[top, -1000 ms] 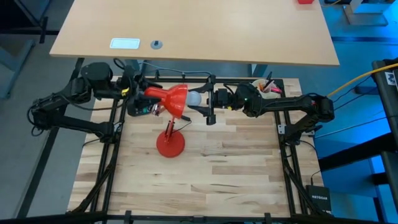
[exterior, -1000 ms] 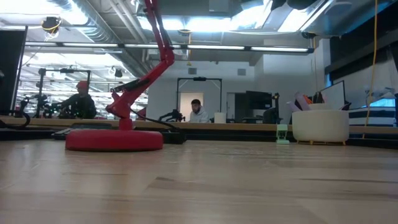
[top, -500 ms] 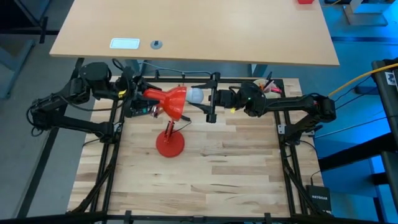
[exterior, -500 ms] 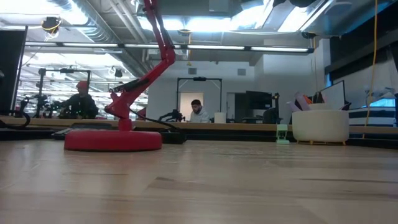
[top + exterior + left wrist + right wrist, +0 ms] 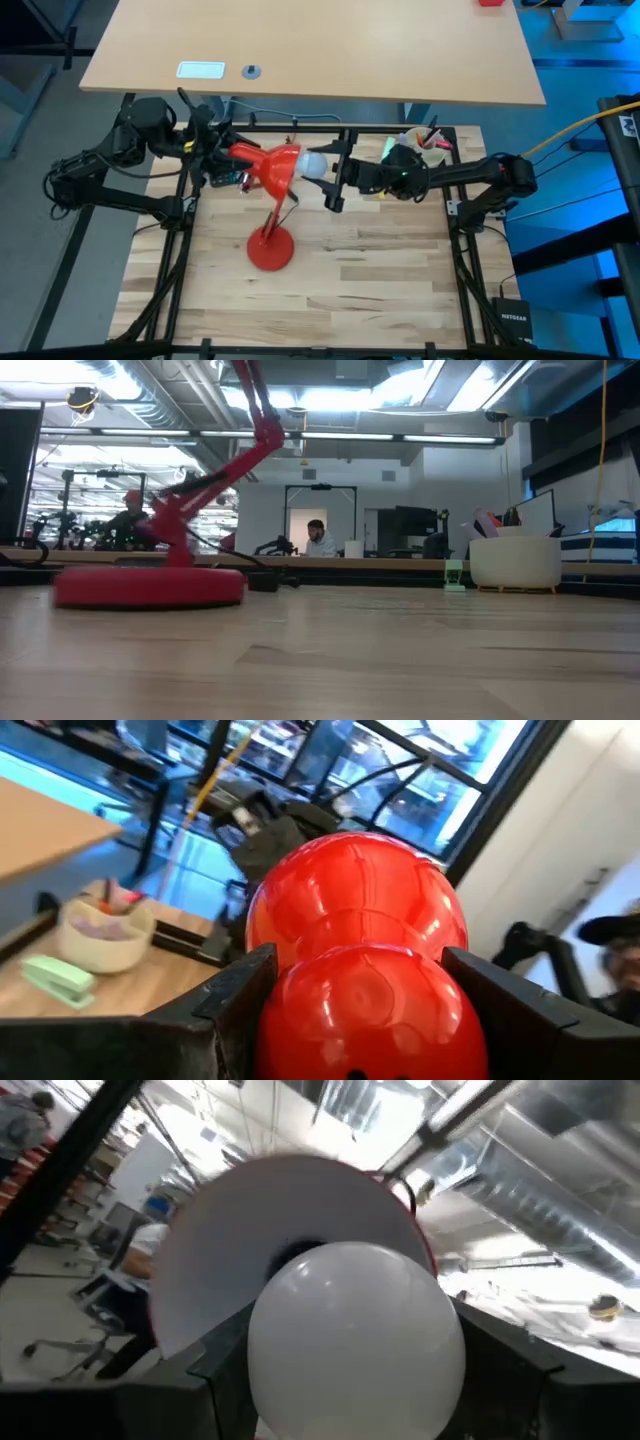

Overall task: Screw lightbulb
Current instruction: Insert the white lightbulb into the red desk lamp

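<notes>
The red desk lamp stands on its round base (image 5: 270, 250), which also shows in the low view (image 5: 150, 585). Its red shade (image 5: 278, 166) is held level above the table's far part, opening toward the right. The white frosted lightbulb (image 5: 313, 163) sits at the shade's mouth, in front of the shade's white inside (image 5: 220, 1230); its screw base is hidden. My left gripper (image 5: 222, 160) is shut on the lamp head behind the shade. My right gripper (image 5: 328, 172) is shut on the bulb. My left gripper pinches the lamp's red rounded head (image 5: 370, 1000), behind the shade, between its two fingers (image 5: 235, 995). The fingers come level from the table's left. The head is held high above the table, with the lamp's arm running down to the base. My right gripper pinches the bulb's round glass (image 5: 355, 1345) between its two fingers (image 5: 225, 1355), one on each side. The fingers come tilted upward from the table's right, pointing into the shade's mouth. The bulb is clear of the table, at the shade's opening.
A white cup of pens (image 5: 428, 143) stands at the table's far right, also in the low view (image 5: 515, 562). A green stapler (image 5: 55, 978) lies beside it. A larger desk (image 5: 310, 50) stands beyond the far edge. People sit in the room behind.
The lamp's base has slid toward the table's near edge and a little left, and the lamp's arm leans more. My right gripper has gone slightly up and toward the near edge with the bulb and has turned somewhat. Both holds are kept.
</notes>
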You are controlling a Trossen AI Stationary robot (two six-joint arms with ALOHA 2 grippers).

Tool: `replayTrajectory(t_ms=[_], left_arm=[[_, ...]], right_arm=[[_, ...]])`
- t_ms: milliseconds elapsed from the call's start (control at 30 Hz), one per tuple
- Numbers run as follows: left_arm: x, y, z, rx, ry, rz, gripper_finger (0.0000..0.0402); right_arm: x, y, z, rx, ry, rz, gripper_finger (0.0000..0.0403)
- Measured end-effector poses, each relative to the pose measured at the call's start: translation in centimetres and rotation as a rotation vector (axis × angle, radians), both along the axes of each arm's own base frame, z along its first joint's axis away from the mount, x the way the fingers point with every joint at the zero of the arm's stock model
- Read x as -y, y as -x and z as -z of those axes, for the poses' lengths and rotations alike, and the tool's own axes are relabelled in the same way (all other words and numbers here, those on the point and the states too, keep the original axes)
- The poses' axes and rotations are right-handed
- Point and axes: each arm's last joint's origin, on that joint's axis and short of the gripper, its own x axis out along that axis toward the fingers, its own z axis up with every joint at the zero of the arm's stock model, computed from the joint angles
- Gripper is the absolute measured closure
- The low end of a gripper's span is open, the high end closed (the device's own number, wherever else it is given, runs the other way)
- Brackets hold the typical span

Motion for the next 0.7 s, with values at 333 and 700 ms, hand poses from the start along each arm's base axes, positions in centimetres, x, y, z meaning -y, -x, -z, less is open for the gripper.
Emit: replayTrajectory(t_ms=[333, 700], left_arm=[[0.1, 0.1, -0.1, 0.002, 0.013, 0.008, 0.015], [0.1, 0.0, -0.1, 0.0, 0.002, 0.035, 0.0149]], right_arm=[[-2.6, -3.1, -0.6, -0.02, 0.014, 0.051, 0.0146], [-2.1, -3.5, -1.6, 0.0, 0.01, 0.1, 0.0146]])
